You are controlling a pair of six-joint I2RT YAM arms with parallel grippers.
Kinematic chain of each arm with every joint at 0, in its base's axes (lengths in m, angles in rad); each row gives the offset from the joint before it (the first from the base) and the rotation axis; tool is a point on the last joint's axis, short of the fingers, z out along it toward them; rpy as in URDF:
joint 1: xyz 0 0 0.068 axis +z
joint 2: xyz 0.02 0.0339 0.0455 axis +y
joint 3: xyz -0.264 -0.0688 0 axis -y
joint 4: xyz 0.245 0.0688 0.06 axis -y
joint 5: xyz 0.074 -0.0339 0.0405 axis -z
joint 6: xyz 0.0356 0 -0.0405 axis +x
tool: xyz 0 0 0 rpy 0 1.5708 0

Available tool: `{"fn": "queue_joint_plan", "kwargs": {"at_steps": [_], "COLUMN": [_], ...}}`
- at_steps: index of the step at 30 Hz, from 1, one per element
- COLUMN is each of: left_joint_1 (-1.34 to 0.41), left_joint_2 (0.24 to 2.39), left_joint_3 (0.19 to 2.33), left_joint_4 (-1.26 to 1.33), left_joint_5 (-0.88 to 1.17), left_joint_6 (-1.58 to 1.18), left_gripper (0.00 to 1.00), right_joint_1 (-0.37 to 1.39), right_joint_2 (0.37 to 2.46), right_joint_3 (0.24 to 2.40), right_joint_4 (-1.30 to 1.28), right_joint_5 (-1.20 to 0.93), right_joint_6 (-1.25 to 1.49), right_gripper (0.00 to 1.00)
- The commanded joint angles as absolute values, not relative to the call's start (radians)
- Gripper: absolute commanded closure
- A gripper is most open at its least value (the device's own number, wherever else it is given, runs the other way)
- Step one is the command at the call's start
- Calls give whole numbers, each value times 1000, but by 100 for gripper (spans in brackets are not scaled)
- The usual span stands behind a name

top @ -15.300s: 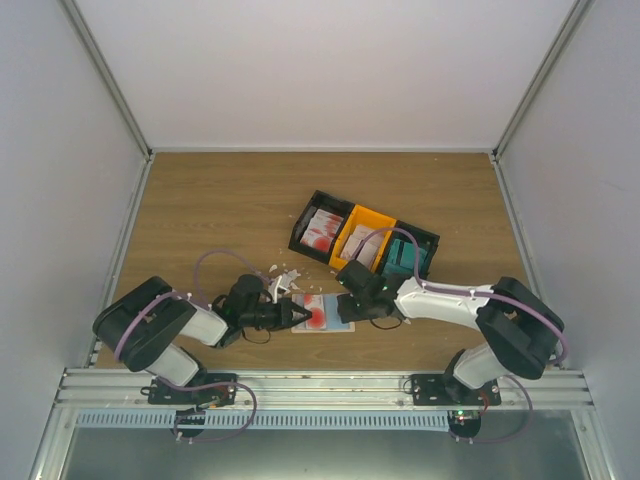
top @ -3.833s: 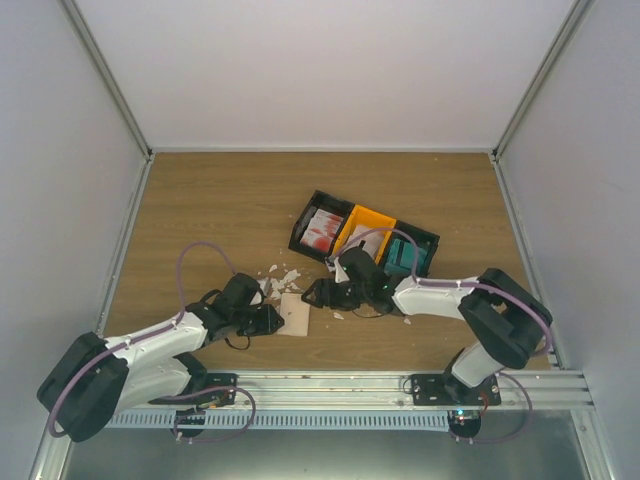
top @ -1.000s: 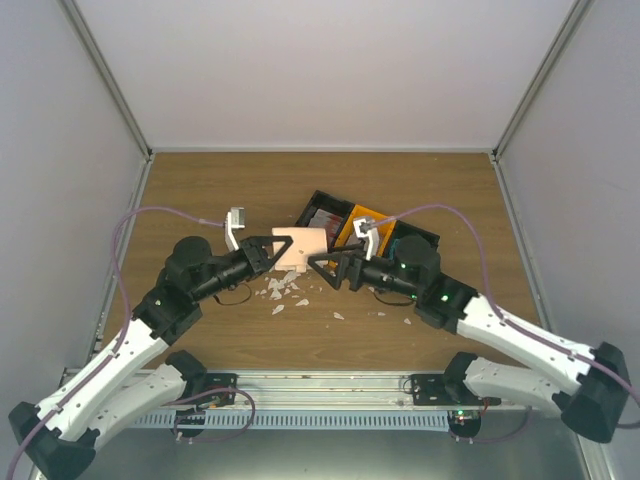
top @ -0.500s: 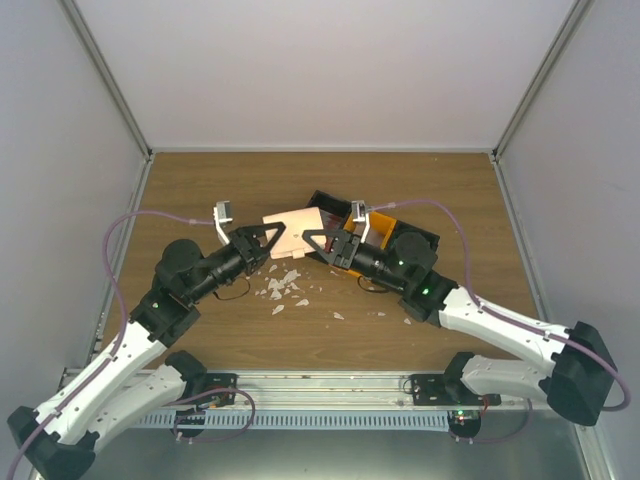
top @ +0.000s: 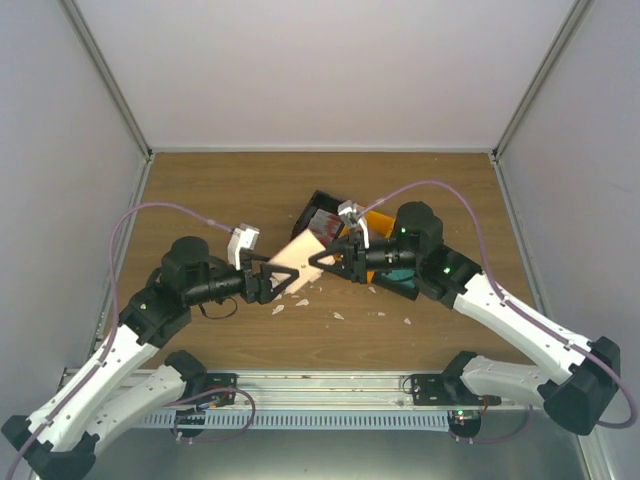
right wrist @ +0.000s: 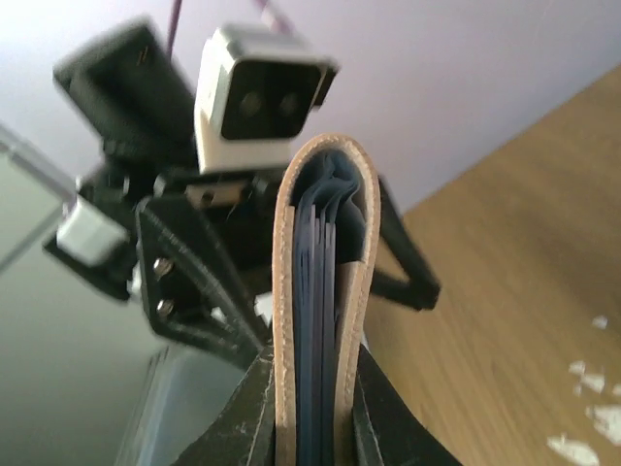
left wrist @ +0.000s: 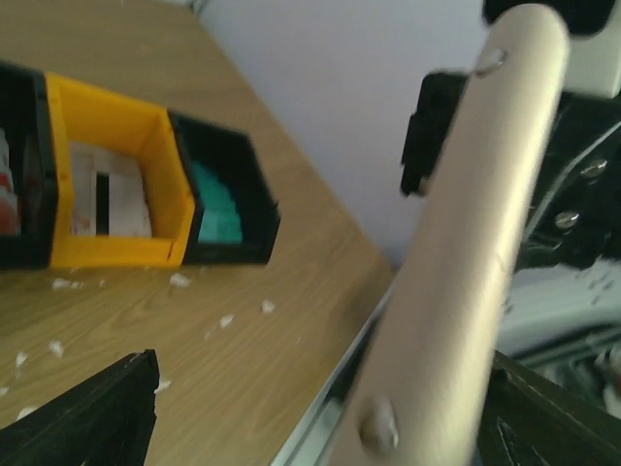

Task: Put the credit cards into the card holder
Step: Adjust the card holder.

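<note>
Now card holder [top: 300, 262] aloft over mid-table, just near of tray [top: 312, 203], folded. Right gripper [top: 328, 262] pinching both flaps together; left gripper [top: 283, 283] spread around near-left end. Likely light, soft, bendy leather, slippery face; hold close to fold.

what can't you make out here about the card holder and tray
- cards inside the card holder: the right wrist view shows only its blurred folded edge with dark layers; the top view shows only its outer face
- tray, leftmost bin: top view, partly covered by the card holder and right pincer; left wrist view, cut by the left edge
- left pincer: left wrist view cuts its fingers off at the bottom corners
</note>
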State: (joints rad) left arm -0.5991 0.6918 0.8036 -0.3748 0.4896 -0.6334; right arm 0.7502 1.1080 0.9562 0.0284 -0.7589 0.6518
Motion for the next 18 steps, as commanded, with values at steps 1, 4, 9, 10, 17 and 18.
{"fn": "queue_joint_plan", "kwargs": {"at_steps": [1, 4, 9, 10, 17, 18], "left_joint_1": [-591, -591, -591, -591, -592, -592], "left_joint_2": [743, 765, 782, 788, 808, 811], "left_joint_3": [868, 912, 862, 856, 850, 855], "left_joint_4": [-561, -610, -519, -512, -500, -498], "left_joint_5": [624, 665, 905, 924, 937, 938], "left_joint_6": [-310, -236, -249, -251, -258, -262], "left_gripper": [12, 11, 36, 43, 87, 93], "right_joint_1": [742, 742, 742, 742, 742, 741], "right_joint_2": [1082, 1040, 1000, 1002, 1061, 1068], "right_joint_3": [983, 969, 930, 930, 961, 962], "right_joint_4": [-269, -327, -328, -325, -279, -274], "right_joint_5": [-960, -995, -1011, -1011, -1030, -1026], "right_joint_6": [363, 293, 275, 275, 286, 287], "right_gripper": [100, 99, 99, 99, 99, 100]}}
